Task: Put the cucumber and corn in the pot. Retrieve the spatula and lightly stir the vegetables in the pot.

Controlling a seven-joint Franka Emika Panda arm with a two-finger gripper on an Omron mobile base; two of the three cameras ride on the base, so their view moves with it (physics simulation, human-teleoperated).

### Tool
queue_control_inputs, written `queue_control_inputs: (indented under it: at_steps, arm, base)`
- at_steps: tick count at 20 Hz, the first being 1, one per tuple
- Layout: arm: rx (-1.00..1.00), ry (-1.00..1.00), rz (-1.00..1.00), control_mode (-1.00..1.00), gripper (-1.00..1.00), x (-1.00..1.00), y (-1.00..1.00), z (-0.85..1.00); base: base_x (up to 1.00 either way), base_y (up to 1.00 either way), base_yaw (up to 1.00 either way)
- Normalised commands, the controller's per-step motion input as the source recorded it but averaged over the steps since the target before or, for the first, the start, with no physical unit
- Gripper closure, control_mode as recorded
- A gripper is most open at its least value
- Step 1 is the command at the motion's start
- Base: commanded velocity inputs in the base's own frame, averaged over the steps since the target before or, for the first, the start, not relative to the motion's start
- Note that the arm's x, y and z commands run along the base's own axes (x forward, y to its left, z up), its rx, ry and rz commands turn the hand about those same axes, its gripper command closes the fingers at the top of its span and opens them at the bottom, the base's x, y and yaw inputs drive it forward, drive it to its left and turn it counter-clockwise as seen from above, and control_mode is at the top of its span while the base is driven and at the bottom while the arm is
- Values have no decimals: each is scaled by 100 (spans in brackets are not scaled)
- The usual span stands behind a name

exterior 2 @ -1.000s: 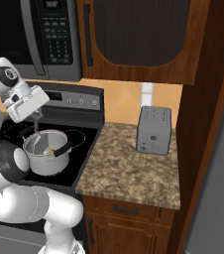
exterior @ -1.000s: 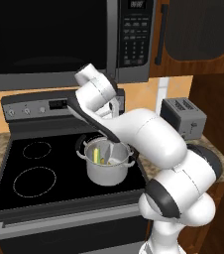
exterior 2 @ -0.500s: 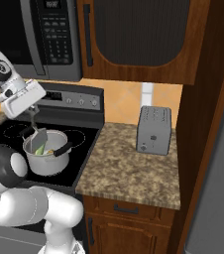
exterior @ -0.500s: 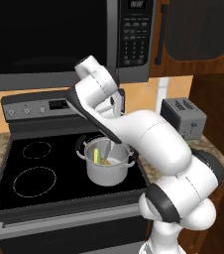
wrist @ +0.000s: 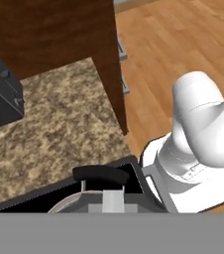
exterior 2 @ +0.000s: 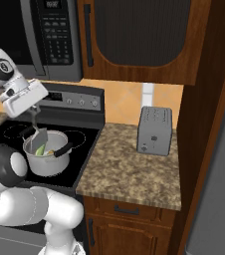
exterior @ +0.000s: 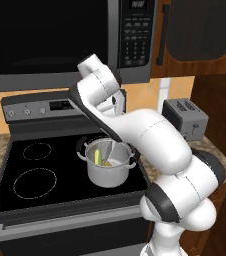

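The shiny steel pot stands on the black stovetop, at the front right burner. Inside it lie the green cucumber and the pale yellow corn. My gripper hangs above the pot, shut on the thin dark handle of the spatula. The spatula's pale grey blade dips into the pot beside the vegetables. From the right base, the pot shows the cucumber and corn under the blade. The hand view catches the pot's black side handle and the spatula blade.
The stove has a control panel behind the pot and a microwave overhead. A grey toaster stands on the granite counter to the right. Wooden cabinets rise above and beside it.
My hand has lifted and tilted a little over the pot, and the spatula blade has shifted slightly inside it. The pot and vegetables stay in place.
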Motion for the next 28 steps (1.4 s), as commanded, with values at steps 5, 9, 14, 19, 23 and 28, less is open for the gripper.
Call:
queue_control_inputs:
  at_steps: [5, 9, 14, 19, 23, 28]
  arm:
    - [2, 0, -30, -100, 100, 9, 0, -5]
    - [6, 0, -42, -100, 100, 14, 20, -29]
    - [11, 0, -47, -100, 100, 10, 35, -23]
    - [-4, 0, -48, -100, 100, 37, 23, -45]
    - [-14, 0, -48, -100, 100, 49, 7, -67]
    - [-15, 0, -48, -100, 100, 50, 14, -67]
  base:
    - [0, 0, 0]
    - [0, 0, 0]
    - [0, 0, 0]
    - [0, 0, 0]
    - [0, 0, 0]
    - [0, 0, 0]
